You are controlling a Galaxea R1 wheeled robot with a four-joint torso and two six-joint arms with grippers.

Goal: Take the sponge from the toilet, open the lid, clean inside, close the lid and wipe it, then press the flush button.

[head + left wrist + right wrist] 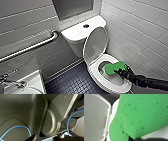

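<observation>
Over the open toilet [78, 32], the sponge [113, 68] is gripped by the right hand [120, 71], near the raised lid [95, 46]. If dragged against the seat [93, 69], it could be pulled loose and dropped inside.

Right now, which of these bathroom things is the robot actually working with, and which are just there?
In the job: the sponge, in the right gripper; the toilet, whose bowl it hangs over; the lid, raised.

Just there: the flush button; the grab bar; the sink; the tap.
</observation>
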